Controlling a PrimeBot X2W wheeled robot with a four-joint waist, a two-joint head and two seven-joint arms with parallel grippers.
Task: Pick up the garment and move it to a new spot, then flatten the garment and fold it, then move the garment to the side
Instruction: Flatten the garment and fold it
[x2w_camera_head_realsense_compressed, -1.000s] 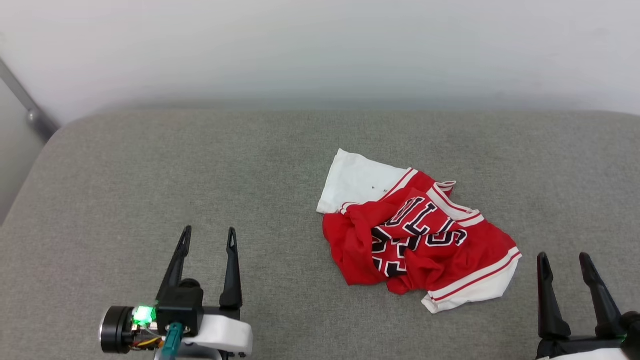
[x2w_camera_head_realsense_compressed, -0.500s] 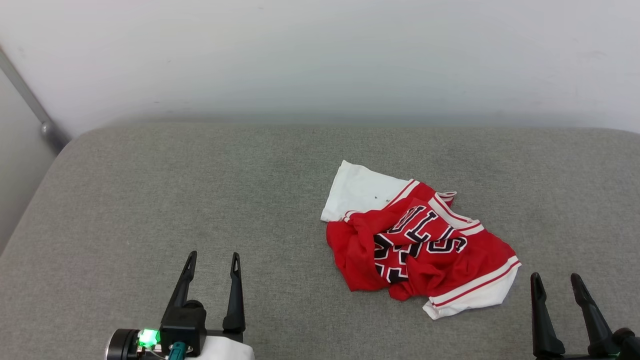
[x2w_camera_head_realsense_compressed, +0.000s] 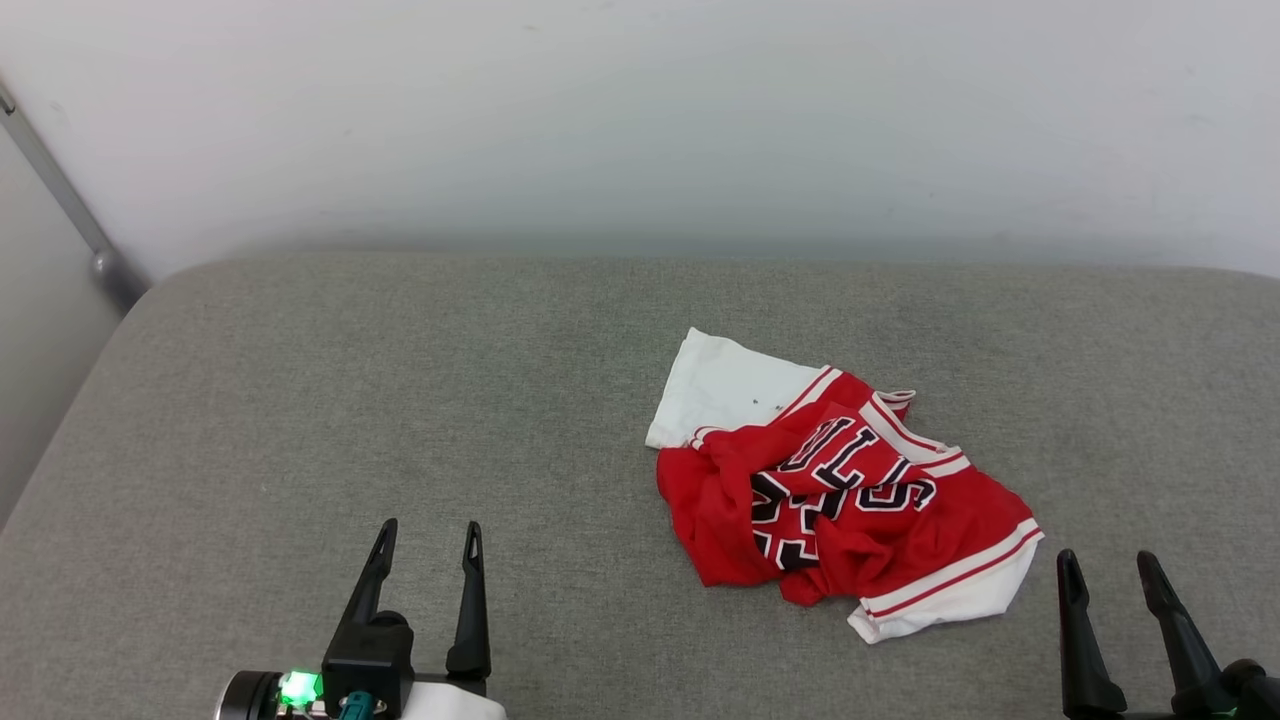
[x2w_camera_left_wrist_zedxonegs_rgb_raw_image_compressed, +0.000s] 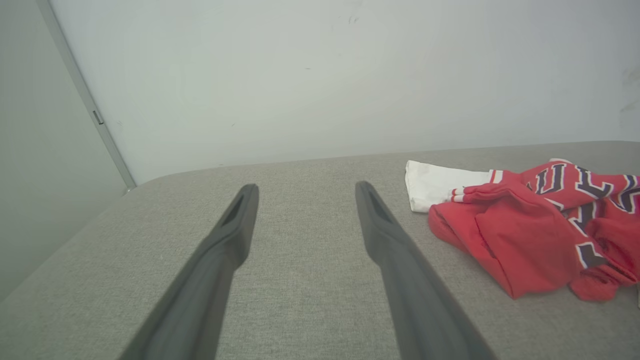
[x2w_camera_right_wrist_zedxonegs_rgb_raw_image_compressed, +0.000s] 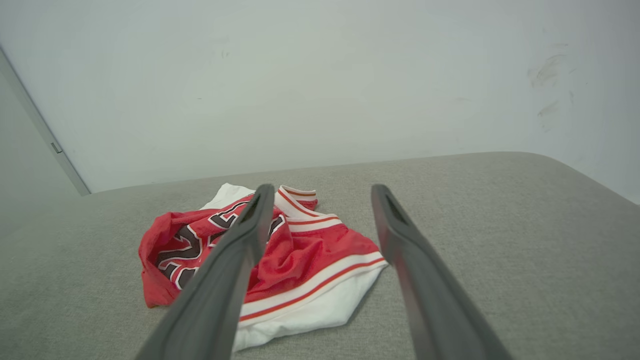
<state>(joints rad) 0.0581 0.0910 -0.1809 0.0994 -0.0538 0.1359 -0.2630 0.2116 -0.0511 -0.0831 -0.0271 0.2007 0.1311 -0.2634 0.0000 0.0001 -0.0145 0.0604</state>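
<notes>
Fingers (x2w_camera_head_realsense_compressed: 469, 600) of the left gripper (x2w_camera_head_realsense_compressed: 430, 528) stand fairly wide and empty at the near left, over the bare grey surface (x2w_camera_head_realsense_compressed: 250, 400) and well apart from the garment (x2w_camera_head_realsense_compressed: 840, 500). At the near right, the right gripper (x2w_camera_head_realsense_compressed: 1107, 557) is likewise spread with nothing held, near the garment's white, striped hem. The garment lies crumpled right of centre, its red body bunched over the lettering and one white sleeve spread flat on its far-left side. Beyond it rises a pale wall (x2w_camera_head_realsense_compressed: 640, 120). Nothing is picked up yet. The likely trouble is a pinch that catches only the top fold, so the rest drags or twists tighter. Coming in too low could also snag the woven covering.
</notes>
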